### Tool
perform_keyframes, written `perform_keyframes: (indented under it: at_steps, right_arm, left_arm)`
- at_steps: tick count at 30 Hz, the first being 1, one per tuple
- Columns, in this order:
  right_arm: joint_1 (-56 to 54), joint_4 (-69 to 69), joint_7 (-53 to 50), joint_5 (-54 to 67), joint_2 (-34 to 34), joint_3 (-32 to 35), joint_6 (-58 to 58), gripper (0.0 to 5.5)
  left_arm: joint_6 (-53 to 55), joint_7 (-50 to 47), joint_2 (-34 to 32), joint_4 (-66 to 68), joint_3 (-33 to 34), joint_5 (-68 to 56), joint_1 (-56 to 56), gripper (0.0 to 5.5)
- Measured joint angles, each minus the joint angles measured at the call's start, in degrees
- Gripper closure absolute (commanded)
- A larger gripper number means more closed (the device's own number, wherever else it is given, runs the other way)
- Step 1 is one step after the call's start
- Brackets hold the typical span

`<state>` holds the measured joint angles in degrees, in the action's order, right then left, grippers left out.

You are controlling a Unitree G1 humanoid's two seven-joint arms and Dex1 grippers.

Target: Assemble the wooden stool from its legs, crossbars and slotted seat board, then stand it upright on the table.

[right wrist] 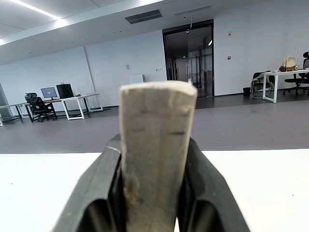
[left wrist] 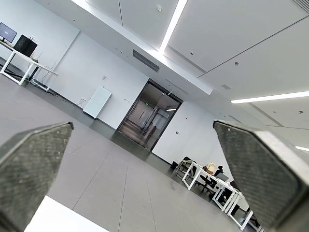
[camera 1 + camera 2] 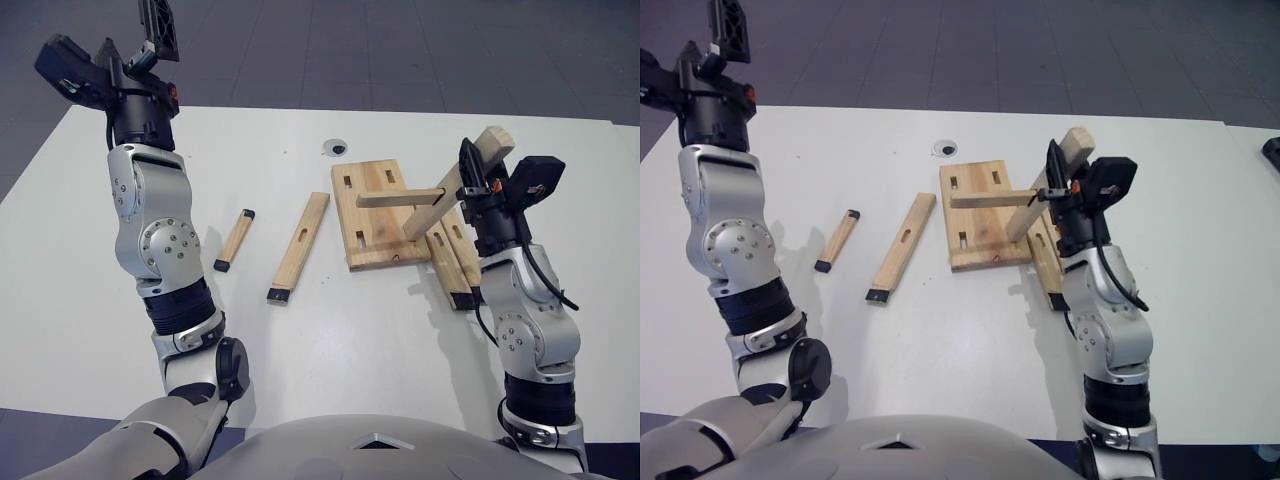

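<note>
Wooden leg (image 3: 428, 215): tilted; upper part pinched in the right gripper (image 3: 472, 180), one finger (image 1: 96, 193) on each flat side; top end sticks out past the fingertips; lower end at the seat board's right edge
Crossbar (image 3: 398, 198): juts sideways from the held leg, above the board
Seat board (image 3: 372, 220): flat on the white table (image 3: 70, 250), slots up
Spare legs (image 3: 455, 262): two, lying just beside the board, below the right gripper
Left gripper (image 3: 112, 48): raised over the far left corner; fingers (image 2: 31, 169) wide apart, nothing between
Slotted leg (image 3: 300, 245), short bar (image 3: 236, 240): lying left of the board, apart
</note>
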<state>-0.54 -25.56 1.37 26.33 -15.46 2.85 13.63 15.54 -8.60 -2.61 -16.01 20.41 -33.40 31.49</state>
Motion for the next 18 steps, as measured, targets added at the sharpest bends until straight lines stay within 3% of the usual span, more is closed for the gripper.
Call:
perform_keyframes:
  at_steps: [18]
  right_arm:
    - [-4.6,7.63,4.64,0.45,-5.84,-2.67,-4.08,4.38]
  left_arm:
    - [-2.01,-0.13,0.5,-0.45,-2.08,2.89,-0.09,0.1]
